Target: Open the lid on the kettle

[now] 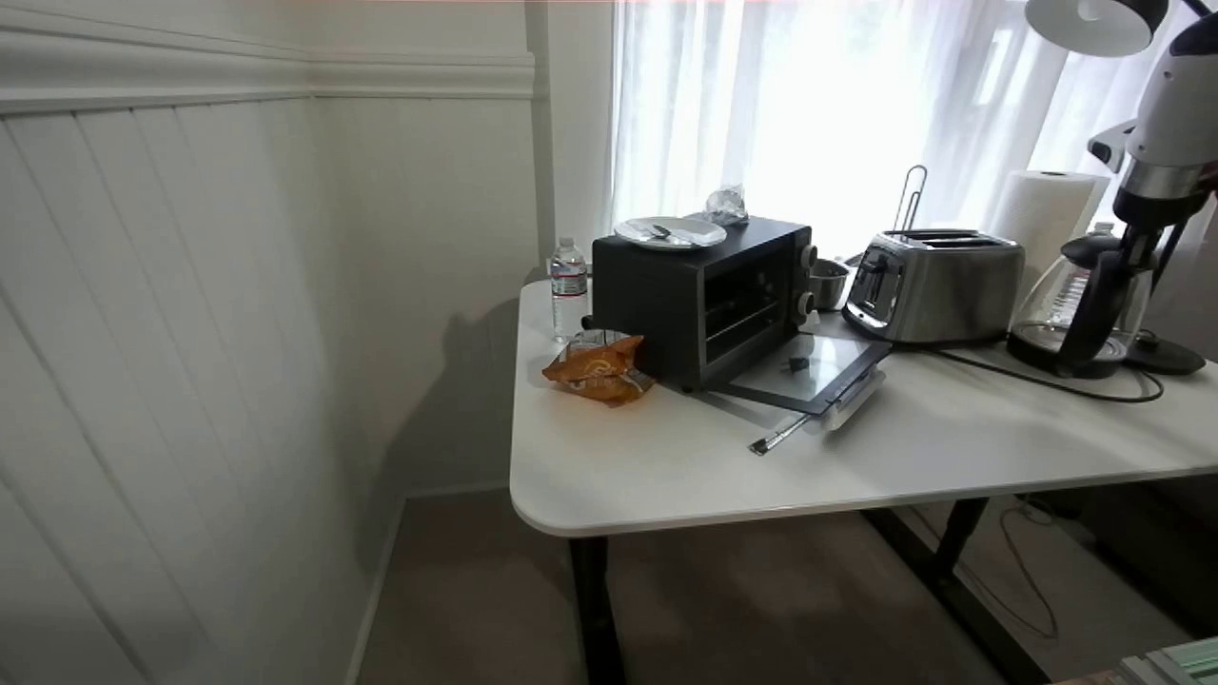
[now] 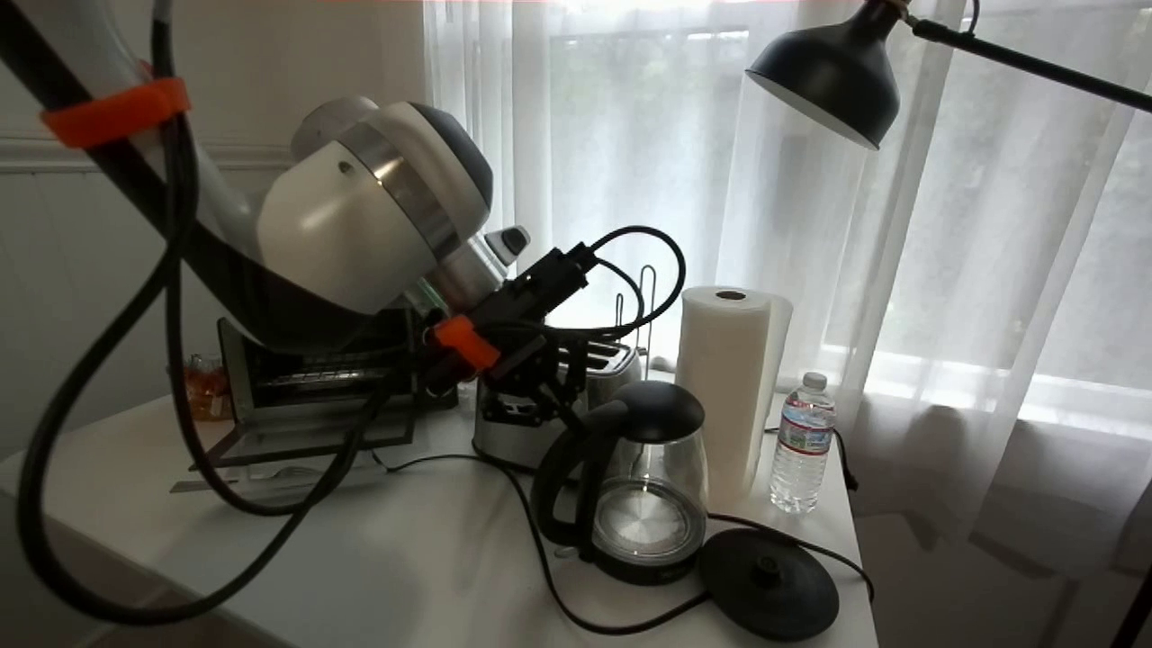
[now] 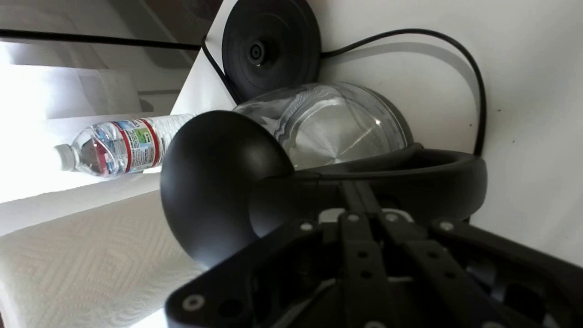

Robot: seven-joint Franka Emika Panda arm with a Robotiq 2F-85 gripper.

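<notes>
The kettle has a clear glass body and steel floor and shows in both exterior views [image 1: 1047, 319] [image 2: 655, 477] and in the wrist view [image 3: 334, 125]. It stands upright on the table beside its round black base [image 2: 769, 594] [image 3: 273, 50]. The domed black lid [image 1: 1088, 250] [image 2: 664, 409] [image 3: 214, 182] is down on the kettle's top. My gripper [image 3: 357, 184] [image 2: 573, 418] is shut, fingers together with nothing between them. Its tips are at the upper part of the black handle [image 3: 451, 184] [image 2: 547, 490], close to the lid. I cannot tell whether they touch it.
A silver toaster [image 1: 952, 290] and a paper-towel roll [image 2: 720, 387] stand behind the kettle. A water bottle [image 2: 804, 445] is beside the roll. A black cord [image 2: 549, 576] curves round the kettle. A toaster oven [image 1: 657, 304] has its door down. A lamp [image 2: 832, 76] hangs above.
</notes>
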